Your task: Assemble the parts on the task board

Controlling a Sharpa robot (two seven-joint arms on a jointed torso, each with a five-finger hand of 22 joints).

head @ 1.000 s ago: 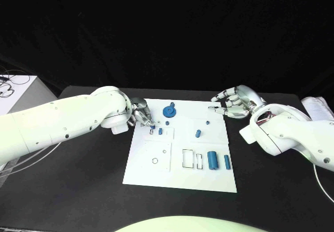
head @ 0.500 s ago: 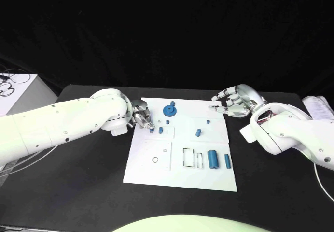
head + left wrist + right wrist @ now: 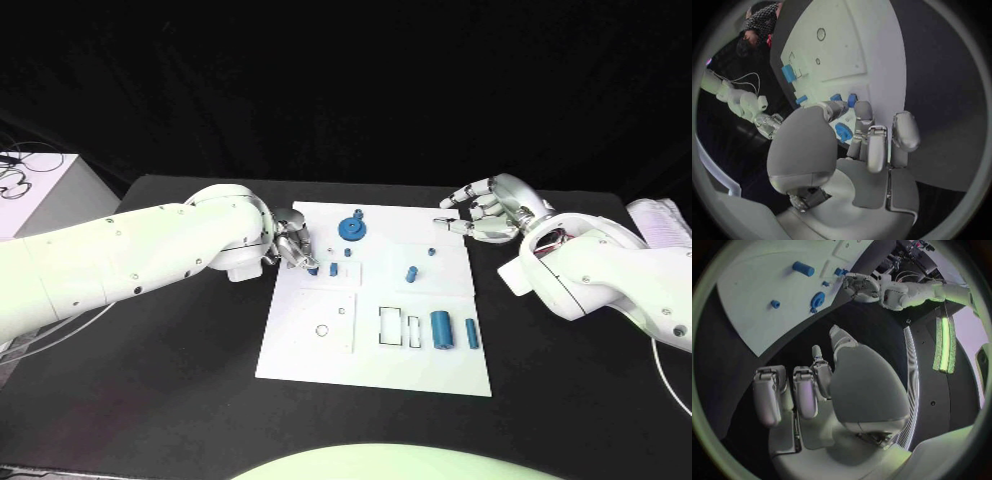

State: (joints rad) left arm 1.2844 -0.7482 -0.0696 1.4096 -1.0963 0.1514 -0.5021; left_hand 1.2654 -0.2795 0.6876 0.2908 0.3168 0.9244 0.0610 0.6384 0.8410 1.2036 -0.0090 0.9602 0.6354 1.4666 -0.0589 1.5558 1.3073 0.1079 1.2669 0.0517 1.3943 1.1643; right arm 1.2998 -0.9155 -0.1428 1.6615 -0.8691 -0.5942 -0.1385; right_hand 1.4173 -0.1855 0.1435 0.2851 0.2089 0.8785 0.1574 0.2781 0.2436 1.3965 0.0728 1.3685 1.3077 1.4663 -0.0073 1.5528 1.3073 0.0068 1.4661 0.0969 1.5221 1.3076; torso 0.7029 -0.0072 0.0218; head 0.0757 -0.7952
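Where the left hand (image 3: pixel 296 246) covers the task board (image 3: pixel 378 355) at 10 o'clock, its grasp is unreadable; right hand (image 3: pixel 483 212) curled, empty; blue parts (image 3: pixel 440 329) scattered.

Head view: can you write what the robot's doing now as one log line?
left hand: fingers at small blue part | right hand: holds nothing, beside task board

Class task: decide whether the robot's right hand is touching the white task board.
Apart. In the right wrist view, the right hand hangs over black table, with a dark strip between its fingertips and the task board edge.
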